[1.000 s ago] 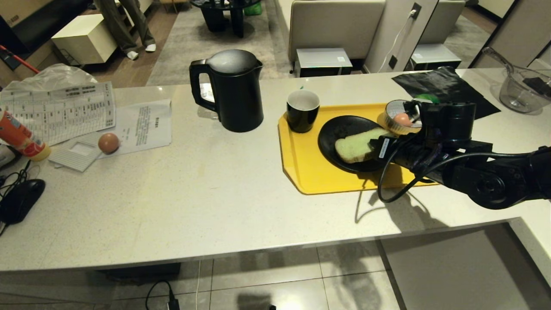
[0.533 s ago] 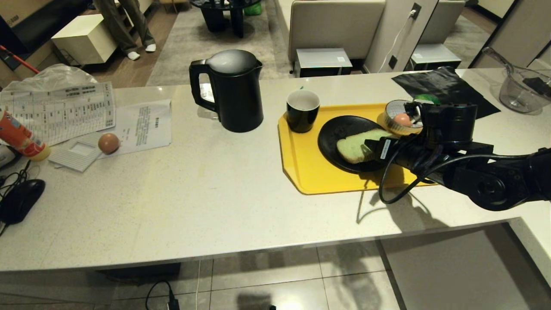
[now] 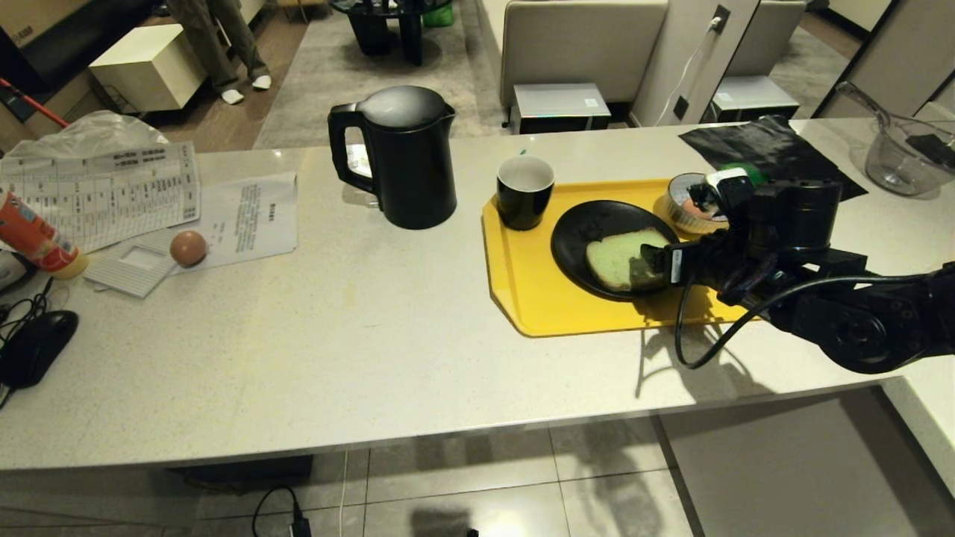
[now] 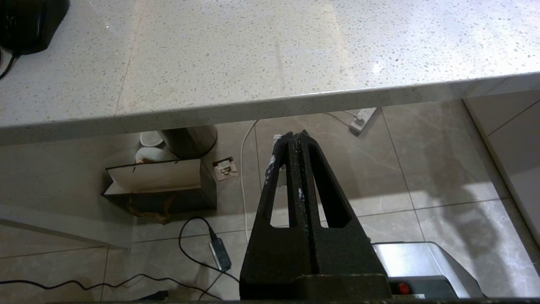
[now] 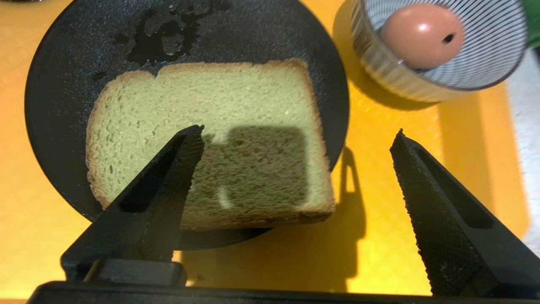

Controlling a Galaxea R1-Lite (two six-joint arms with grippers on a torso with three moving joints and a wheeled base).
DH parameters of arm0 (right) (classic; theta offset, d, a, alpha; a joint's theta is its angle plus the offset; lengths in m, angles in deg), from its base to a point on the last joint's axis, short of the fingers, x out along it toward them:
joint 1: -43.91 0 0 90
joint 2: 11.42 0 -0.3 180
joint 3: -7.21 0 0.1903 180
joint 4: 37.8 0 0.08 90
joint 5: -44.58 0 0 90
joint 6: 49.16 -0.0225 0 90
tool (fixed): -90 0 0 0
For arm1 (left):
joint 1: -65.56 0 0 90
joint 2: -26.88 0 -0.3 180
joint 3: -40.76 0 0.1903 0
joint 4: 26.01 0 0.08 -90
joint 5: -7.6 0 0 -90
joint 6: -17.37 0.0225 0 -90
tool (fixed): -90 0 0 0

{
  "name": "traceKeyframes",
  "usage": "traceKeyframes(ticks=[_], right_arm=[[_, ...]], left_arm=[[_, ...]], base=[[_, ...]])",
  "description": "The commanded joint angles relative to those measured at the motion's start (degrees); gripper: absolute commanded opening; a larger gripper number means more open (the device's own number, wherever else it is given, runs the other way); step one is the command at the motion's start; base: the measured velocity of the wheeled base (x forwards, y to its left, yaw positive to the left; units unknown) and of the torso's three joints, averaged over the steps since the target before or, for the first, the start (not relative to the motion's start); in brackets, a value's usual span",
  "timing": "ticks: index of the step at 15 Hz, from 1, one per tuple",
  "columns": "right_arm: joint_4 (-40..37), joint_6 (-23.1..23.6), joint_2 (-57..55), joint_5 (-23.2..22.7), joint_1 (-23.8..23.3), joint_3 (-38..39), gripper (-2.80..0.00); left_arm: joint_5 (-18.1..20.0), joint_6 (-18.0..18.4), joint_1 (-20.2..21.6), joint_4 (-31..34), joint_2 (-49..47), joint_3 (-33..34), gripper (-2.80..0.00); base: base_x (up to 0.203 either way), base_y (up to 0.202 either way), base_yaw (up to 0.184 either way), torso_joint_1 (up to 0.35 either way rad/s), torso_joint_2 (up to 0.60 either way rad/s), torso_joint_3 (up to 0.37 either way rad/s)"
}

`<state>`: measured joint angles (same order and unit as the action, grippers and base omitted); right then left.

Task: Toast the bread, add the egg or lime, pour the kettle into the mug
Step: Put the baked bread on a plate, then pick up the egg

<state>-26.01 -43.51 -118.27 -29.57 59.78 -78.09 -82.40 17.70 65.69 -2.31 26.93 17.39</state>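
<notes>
lime (image 3: 744, 171) mostly hidden behind the right arm – striped bowl (image 3: 685, 201) partly too

A pale speckled stone tabletop (image 3: 373, 335) spans the room's foreground above glossy beige floor tiles (image 3: 462, 485). Beyond it lie a grey carpet (image 3: 321, 67), a beige upholstered seat back (image 3: 582, 45), a cream box-shaped cabinet (image 3: 145, 67) and a dark round-topped side table (image 3: 392, 26). Overhead light casts sharp shadows.
</notes>
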Motion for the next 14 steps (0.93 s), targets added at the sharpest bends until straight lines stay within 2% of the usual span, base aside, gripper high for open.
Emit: traceKeyframes(ticks=[1, 3, 11, 12, 14], right_arm=[[0.3, 0.4, 1.5, 1.2, 0.0, 0.3, 0.0], [0.3, 0.5, 3.6, 4.2, 0.0, 0.8, 0.0], [-0.2, 0.5, 20.2, 4.4, -1.2, 5.4, 0.0], [-0.5, 0.5, 22.0, 4.6, -1.2, 6.1, -2.8], [-0.7, 0.8, 24.5, 4.6, -1.1, 8.6, -2.8]], left_arm=[[0.0, 0.0, 0.0, 0.0, 0.0, 0.0, -2.8], [0.0, 0.0, 0.0, 0.0, 0.0, 0.0, -2.8], [0.0, 0.0, 0.0, 0.0, 0.0, 0.0, -2.8], [0.0, 0.0, 0.0, 0.0, 0.0, 0.1, -2.8], [0.0, 0.0, 0.0, 0.0, 0.0, 0.0, -2.8]], base=[[0.0, 0.0, 0.0, 0.0, 0.0, 0.0], [0.0, 0.0, 0.0, 0.0, 0.0, 0.0], [0.0, 0.0, 0.0, 0.0, 0.0, 0.0], [0.0, 0.0, 0.0, 0.0, 0.0, 0.0], [0.0, 0.0, 0.0, 0.0, 0.0, 0.0]])
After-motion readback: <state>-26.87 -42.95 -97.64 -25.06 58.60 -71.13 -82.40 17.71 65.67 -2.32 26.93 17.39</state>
